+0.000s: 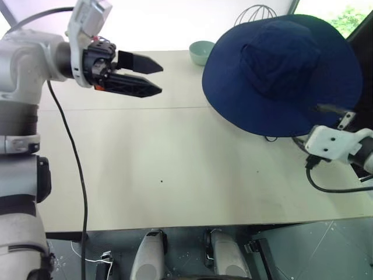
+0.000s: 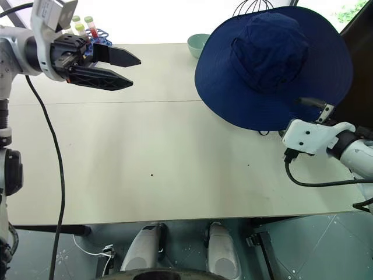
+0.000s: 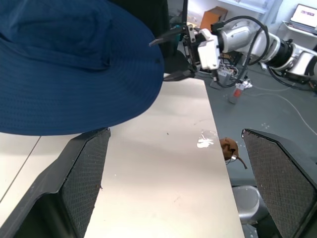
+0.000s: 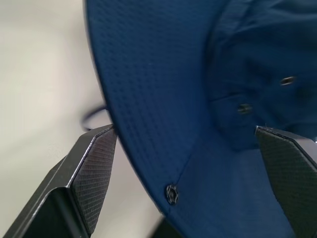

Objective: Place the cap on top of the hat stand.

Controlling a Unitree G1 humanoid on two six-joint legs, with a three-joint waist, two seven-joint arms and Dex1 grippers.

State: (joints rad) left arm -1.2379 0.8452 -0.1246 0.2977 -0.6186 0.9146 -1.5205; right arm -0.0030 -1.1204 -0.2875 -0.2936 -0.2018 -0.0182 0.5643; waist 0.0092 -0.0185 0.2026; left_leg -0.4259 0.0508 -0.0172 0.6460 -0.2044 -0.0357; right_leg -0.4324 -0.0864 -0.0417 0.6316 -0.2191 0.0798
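- Navy sun hat [image 1: 282, 73]: I am seeing it perching raised above the far right of the counter [image 1: 175, 175], brim spreading wide and drooping; I am judging it is already sitting on some support, since the crown is riding high, but the wooden hat stand is hidden beneath it and I cannot confirm that.
- Right gripper [image 3: 173, 57]: I am holding it level at the hat's near brim edge, jaws standing wide, gripping nothing; the brim is lying between the fingers [image 4: 91, 173] in its wrist view, probably for adjusting or releasing.
- Left gripper [image 1: 152, 77]: I am keeping it hovering over the far left of the counter, jaws wide and empty, well apart from the hat, staying clear.
- Black wire stand [image 1: 256, 13]: showing just behind the hat.
- Pale green bowl [image 1: 201, 51]: sitting just beside the brim.
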